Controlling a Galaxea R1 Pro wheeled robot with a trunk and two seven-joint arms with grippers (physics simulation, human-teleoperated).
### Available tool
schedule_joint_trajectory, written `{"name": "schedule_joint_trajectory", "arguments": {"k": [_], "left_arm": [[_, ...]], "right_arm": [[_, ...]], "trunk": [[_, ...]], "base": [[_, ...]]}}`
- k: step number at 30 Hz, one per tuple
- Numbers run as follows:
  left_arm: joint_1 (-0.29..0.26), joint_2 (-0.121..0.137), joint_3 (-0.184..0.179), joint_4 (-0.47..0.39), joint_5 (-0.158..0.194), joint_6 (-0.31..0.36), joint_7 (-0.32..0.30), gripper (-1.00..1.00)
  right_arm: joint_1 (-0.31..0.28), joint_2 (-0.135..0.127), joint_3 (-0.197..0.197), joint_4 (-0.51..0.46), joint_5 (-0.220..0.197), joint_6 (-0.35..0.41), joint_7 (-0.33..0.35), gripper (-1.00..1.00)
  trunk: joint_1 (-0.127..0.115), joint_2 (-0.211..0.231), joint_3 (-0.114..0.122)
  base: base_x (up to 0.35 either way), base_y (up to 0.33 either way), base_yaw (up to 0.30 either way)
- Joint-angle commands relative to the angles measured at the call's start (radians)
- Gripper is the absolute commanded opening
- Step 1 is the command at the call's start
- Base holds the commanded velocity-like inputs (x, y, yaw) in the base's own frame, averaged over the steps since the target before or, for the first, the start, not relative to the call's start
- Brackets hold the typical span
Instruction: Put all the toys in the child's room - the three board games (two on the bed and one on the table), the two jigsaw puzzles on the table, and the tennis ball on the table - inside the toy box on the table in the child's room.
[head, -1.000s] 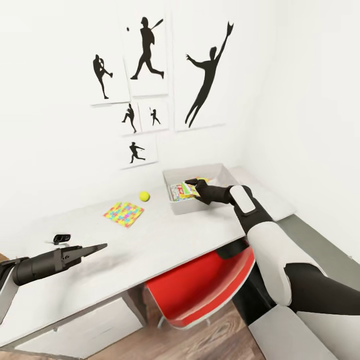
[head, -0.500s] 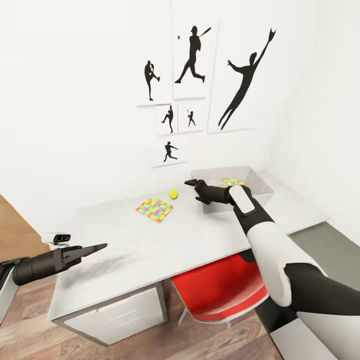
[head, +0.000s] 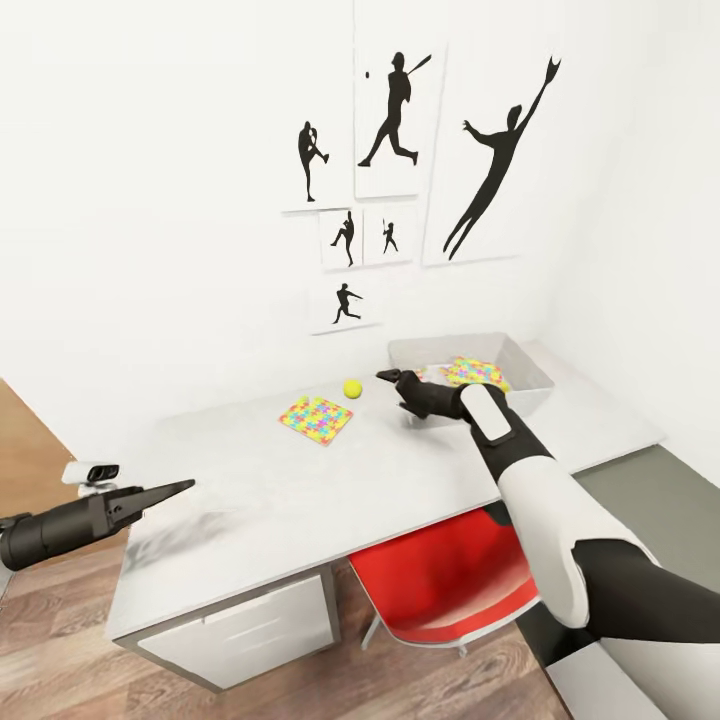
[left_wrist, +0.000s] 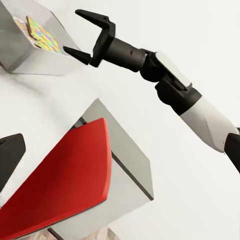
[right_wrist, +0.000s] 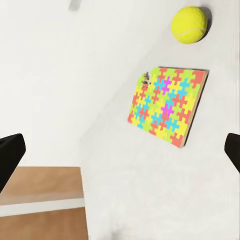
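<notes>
Since half a second ago: right gripper (head: 391, 377) drawn a little further out past the toy box's (head: 405, 352) near wall and toward the tennis ball (head: 352, 388); the camera swung slightly as well, so the small drift of the wall pictures (head: 392, 127) counts for nothing. Right fingers (left_wrist: 95, 19) spread wide apart and empty, seen plainly from the left wrist. Left gripper (head: 172, 489) hanging low off the counter's (head: 250, 520) near corner, fingers spread wide open, holding nothing.

One jigsaw puzzle (head: 474, 372) already lying inside the toy box. Second jigsaw puzzle (head: 316, 417) flat on the counter, just beside the ball, between ball and the near edge. No board games visible loose on the counter.

Risks from here:
- Ball round and free: a glancing touch from one finger likely to send it rolling along the counter, perhaps off an edge.
- Puzzle panel thin and flush with the surface: fingers liable to skate over it or push it away instead of getting under an edge.
- Forearm close to the box's near wall: a careless sweep could shove the box.
- Red chair (head: 440, 580) tucked under the counter, close to the robot's body.
</notes>
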Motion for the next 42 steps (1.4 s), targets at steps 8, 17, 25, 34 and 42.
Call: {"name": "schedule_joint_trajectory", "arguments": {"k": [8,17,25,34,42], "left_arm": [[-0.001,0.01,0.045,0.017,0.002,0.005,-0.001,1.0],[-0.001,0.011,0.064,0.021,0.001,0.003,-0.001,1.0],[-0.001,0.011,0.064,0.022,0.001,0.003,-0.001,1.0],[-0.001,0.012,0.064,0.024,0.001,0.003,-0.001,1.0],[-0.001,0.014,0.064,0.024,0.003,0.003,-0.001,1.0]], "right_arm": [[0.002,-0.008,-0.003,0.001,0.05,-0.042,0.048,1.0],[0.002,-0.006,0.0,0.001,0.1,-0.08,0.069,1.0],[0.002,-0.003,0.0,0.001,0.106,-0.082,0.066,1.0],[0.002,-0.001,0.0,0.001,0.106,-0.084,0.061,1.0],[0.002,0.001,0.0,0.001,0.107,-0.083,0.057,1.0]], "trunk": [[0.001,-0.002,-0.002],[0.001,-0.002,-0.002],[0.001,-0.002,-0.002],[0.001,-0.002,-0.002],[0.001,-0.002,-0.002]], "base": [[0.0,0.086,0.0],[0.0,0.112,0.0],[-0.014,0.086,0.0],[-0.054,0.14,0.0],[0.002,0.082,0.0]]}}
